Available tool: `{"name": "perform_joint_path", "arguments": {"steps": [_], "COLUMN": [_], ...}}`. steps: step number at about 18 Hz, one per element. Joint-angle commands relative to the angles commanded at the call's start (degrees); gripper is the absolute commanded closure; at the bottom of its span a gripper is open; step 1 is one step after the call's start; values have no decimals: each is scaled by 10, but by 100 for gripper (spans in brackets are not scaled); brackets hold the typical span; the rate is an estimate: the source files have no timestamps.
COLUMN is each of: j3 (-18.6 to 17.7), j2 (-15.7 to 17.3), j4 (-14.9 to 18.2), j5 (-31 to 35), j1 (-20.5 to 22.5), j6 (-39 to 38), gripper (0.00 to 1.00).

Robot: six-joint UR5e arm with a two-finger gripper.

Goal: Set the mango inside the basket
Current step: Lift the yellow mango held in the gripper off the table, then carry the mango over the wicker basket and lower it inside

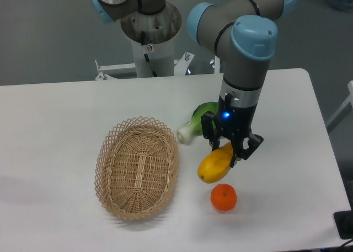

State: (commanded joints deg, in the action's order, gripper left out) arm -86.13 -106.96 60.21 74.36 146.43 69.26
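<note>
UR5e arm [242, 59]: grey tube links, light-blue caps on the joints
Silver cylindrical base column [150, 37] with a small red mark and a black cable running down its front; bolted foot brackets at the bottom. Wrist section goes grey to a silver band, then a black gripper [230, 147] body with a lit blue LED on its face; black jaws, angular, two-piece

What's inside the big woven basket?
Nothing. The oval light-tan wicker basket shows only its own woven bottom. The long yellow-orange mango sits outside, to its right, in the end effector. The table under the basket is covered.
</note>
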Motion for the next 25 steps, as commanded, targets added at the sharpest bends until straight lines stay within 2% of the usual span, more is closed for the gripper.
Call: {"name": "perform_joint_path", "arguments": {"steps": [4,8,11,13,16,20,22,25], "j3": [-10,-36,-62,-87,-108,-140,-152,-149], "j2": [6,29,51,66,70,49,33,-4], "j4": [3,-3,-8,-10,-16,-97,-110,-111], "j5": [4,7,11,31,68,77,99,141], "j1": [1,-3,-6,-28,-76,-142,-167,-206], "j6": [0,-8,-58,-91,-141,-245,-260,-257], "gripper": [52,52,52,52,52,52,52,52]}}
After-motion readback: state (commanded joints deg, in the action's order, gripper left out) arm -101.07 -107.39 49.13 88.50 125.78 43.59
